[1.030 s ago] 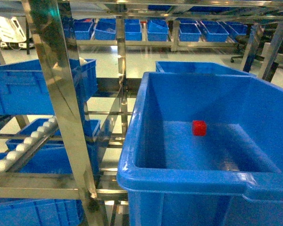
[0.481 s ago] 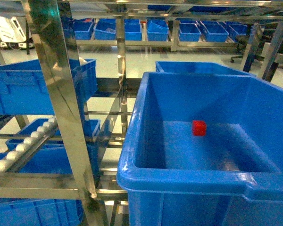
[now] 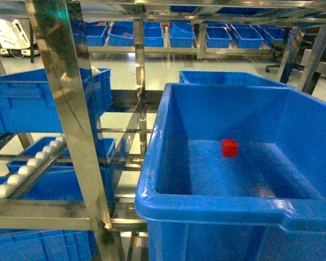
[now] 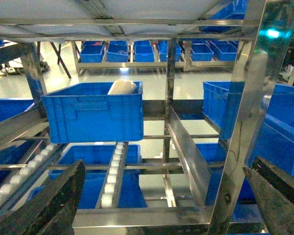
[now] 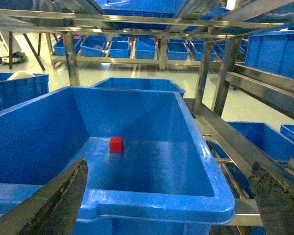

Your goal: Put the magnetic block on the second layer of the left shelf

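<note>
Head view, left to right. Steel rack upright (image 3: 70, 117), foreground. Behind it, a blue crate on the left shelf (image 3: 46, 100) with a pale object showing at its rim; below that, a roller track (image 3: 30, 166) sloping down over further blue crates. Right half: large blue bin (image 3: 152, 179), open-topped. Magnetic block (image 3: 230, 148), red, small, sits on the bin floor toward the back wall, apart from every wall. No arm shows in this view.

Left wrist view: left gripper (image 4: 161, 205), fingers spread wide at both lower corners, nothing between them, facing the left shelf bays.

Right wrist view: right gripper (image 5: 169, 196), fingers likewise spread wide and bare, aimed into the bin with the block (image 5: 116, 144) ahead and below.

Handling note, as a judgement: the block lies in the right bin, not on the left shelf. A pick would need a descent clear of the bin's tall near rim, fingers straddling the cube squarely, closing on flat faces.

Unclear: which tier counts as the second layer; what the pale object in the crate is; whether the block adheres to anything; finger bases are cut off by the frame edges.
</note>
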Robot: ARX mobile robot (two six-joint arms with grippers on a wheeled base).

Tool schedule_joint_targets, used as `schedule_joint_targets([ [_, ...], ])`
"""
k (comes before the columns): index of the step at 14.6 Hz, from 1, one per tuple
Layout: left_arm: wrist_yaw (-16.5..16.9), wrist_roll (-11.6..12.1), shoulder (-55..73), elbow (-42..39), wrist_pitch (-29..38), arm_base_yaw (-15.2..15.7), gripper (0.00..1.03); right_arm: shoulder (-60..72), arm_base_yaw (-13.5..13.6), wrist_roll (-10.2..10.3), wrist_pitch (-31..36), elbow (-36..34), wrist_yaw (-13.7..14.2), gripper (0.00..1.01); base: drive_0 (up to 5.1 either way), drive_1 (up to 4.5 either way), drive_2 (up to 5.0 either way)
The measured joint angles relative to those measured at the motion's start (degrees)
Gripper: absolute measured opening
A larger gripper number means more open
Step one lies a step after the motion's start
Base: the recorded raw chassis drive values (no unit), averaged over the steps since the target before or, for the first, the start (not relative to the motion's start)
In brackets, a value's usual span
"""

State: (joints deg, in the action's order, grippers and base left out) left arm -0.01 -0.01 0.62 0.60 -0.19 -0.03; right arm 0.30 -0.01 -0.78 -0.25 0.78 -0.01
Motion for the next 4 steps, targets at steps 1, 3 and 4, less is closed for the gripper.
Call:
schedule_joint_targets([
  [1,0.0,0.0,0.0,0.0,0.0,0.0,0.98,0.0,0.0,0.0,0.0,0.0,0.0,0.98,0.0,0.0,0.0],
  [3,0.0,0.0,0.0,0.0,0.0,0.0,0.98,0.0,0.0,0.0,0.0,0.0,0.0,0.98,0.0,0.0,0.0],
  [4,0.0,0.0,0.0,0.0,0.0,0.0,0.98,0.0,0.0,0.0,0.0,0.0,0.0,0.98,0.0,0.0,0.0],
])
